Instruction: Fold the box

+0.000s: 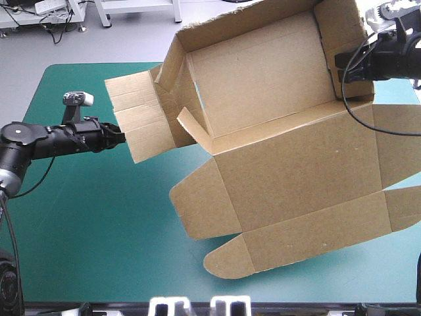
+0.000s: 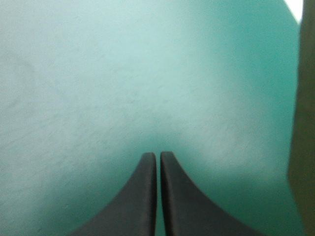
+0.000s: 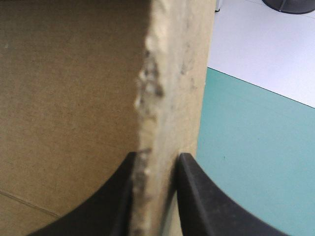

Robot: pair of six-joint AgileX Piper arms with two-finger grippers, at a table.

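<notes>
Upper right, the right tool (image 1: pixel 341 64) pinches the box (image 1: pixel 263 85) wall; the left tool (image 1: pixel 120 137), pressed together, seems just beside its flap (image 1: pixel 138 122) at middle left.

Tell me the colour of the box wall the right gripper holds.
Plain brown, no print; the box wall shows best in the right wrist view.

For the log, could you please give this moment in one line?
box: tilted, walls up | right gripper: shut on box | left gripper: shut, empty

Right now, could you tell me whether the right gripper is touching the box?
Touching. The right wrist view shows the right gripper shut on the box, its board edge pinched between the two black fingers.
</notes>
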